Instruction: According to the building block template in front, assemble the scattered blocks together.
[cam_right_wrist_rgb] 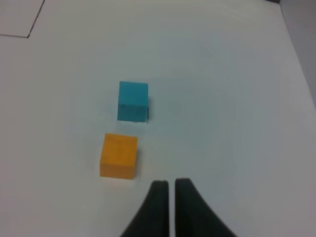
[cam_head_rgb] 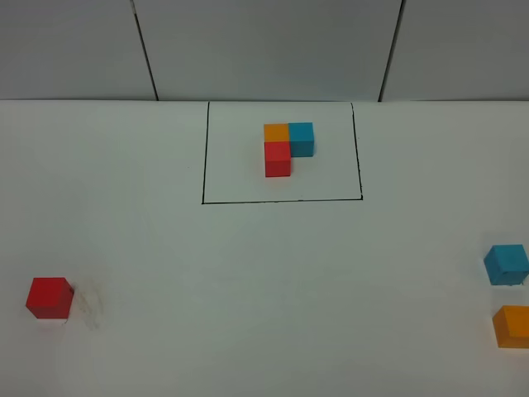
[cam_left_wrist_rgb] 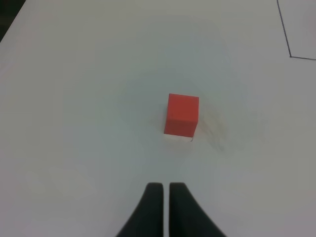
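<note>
The building block template (cam_head_rgb: 286,147) is an L-shaped trio of orange, cyan-blue and red cubes inside a thin black rectangle at the back middle. The loose red cube (cam_head_rgb: 49,297) sits at the front left; it also shows in the left wrist view (cam_left_wrist_rgb: 181,114), ahead of my left gripper (cam_left_wrist_rgb: 164,190), which is shut and empty. The loose cyan-blue cube (cam_head_rgb: 506,264) and orange cube (cam_head_rgb: 512,326) sit at the right edge. In the right wrist view the cyan-blue cube (cam_right_wrist_rgb: 133,100) and orange cube (cam_right_wrist_rgb: 118,155) lie ahead of my shut, empty right gripper (cam_right_wrist_rgb: 171,186).
The white table (cam_head_rgb: 264,281) ends at a grey panelled wall (cam_head_rgb: 264,50) behind. Faint scuff marks (cam_head_rgb: 89,304) lie beside the red cube. A corner of the black frame line (cam_left_wrist_rgb: 289,49) shows in the left wrist view. Neither arm shows in the exterior high view.
</note>
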You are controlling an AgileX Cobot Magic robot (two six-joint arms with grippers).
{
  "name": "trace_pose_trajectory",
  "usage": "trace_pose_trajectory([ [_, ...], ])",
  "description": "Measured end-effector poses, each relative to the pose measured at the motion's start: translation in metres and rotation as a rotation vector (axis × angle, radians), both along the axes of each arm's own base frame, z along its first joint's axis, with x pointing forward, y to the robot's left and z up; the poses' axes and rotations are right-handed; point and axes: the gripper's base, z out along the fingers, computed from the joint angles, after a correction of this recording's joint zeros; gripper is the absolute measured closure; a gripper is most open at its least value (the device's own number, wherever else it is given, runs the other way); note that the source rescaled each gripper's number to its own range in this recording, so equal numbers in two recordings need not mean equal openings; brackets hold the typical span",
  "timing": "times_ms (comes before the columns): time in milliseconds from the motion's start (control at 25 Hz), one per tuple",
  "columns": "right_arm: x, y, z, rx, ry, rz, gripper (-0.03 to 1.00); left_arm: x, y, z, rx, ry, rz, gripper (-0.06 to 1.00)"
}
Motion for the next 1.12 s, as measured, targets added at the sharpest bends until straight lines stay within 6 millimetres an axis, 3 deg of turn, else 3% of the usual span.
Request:
trace_pose_trajectory([
  [880, 0.0, 0.0, 0.0, 0.0, 0.0, 0.0, 0.97, 0.0, 0.0, 0.0, 0.0, 0.0, 0.0, 0.92],
  [1040, 0.0, 0.0, 0.0, 0.0, 0.0, 0.0, 0.97, 0.0, 0.0, 0.0, 0.018, 0.002, -0.012, 0.79],
  [1120, 0.0, 0.0, 0.0, 0.0, 0.0, 0.0, 0.97, 0.0, 0.0, 0.0, 0.045, 0.004, -0.03, 0.65],
])
